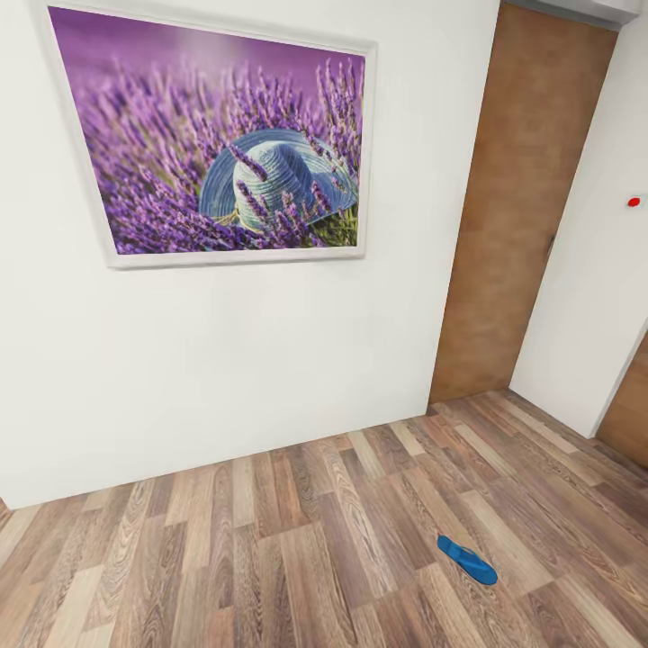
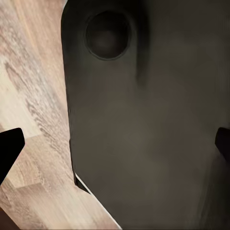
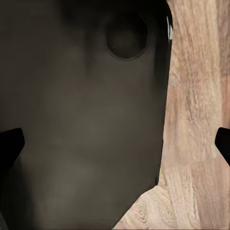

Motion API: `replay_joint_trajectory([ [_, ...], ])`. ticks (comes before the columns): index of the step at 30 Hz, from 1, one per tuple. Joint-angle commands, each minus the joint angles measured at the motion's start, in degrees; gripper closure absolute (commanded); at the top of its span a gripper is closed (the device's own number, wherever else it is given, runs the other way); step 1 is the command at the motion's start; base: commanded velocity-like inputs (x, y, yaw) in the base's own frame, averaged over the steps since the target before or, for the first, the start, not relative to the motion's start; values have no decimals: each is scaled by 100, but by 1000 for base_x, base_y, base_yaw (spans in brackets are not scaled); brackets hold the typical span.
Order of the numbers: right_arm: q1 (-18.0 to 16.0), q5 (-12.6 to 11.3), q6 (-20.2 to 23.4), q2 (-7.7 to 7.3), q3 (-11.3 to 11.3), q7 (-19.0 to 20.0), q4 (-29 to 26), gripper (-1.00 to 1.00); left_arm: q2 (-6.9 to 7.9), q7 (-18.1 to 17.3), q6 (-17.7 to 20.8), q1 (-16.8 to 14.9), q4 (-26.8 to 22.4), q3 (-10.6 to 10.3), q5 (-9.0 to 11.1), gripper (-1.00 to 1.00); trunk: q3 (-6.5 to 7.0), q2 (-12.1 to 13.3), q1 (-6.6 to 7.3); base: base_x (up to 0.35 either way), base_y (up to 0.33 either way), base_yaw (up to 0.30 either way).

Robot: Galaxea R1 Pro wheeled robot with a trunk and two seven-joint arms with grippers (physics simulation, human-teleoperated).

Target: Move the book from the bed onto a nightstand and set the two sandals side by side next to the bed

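One bright blue sandal lies flat on the wood-plank floor at the lower right of the head view, away from the wall. In the left wrist view, my left gripper is open, its dark fingertips spread wide with nothing between them. In the right wrist view, my right gripper is open too, with fingertips wide apart and empty. Both wrist cameras look onto a dark part of my own body and floor planks. The book, bed, nightstand and second sandal are out of view.
A white wall stands ahead with a framed picture of purple lavender and a blue hat. A brown wooden door is at the right, beside a white wall corner with a small red dot.
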State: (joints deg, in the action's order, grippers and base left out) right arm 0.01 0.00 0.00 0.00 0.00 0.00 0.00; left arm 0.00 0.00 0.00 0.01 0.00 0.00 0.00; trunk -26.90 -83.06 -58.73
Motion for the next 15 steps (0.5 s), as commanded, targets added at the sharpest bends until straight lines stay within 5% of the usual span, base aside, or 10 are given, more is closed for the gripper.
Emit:
replay_joint_trajectory([
  [1,-34,-6,-33,9,-11,10,-33,-100,33,33,-33,33,-33,3,23,-100,-3,-2,0,0,0,0],
  [15,-149,-22,-43,10,-5,-25,-44,-100,29,9,-291,73,-484,0,18,-100,-3,-2,0,-12,-28,0],
])
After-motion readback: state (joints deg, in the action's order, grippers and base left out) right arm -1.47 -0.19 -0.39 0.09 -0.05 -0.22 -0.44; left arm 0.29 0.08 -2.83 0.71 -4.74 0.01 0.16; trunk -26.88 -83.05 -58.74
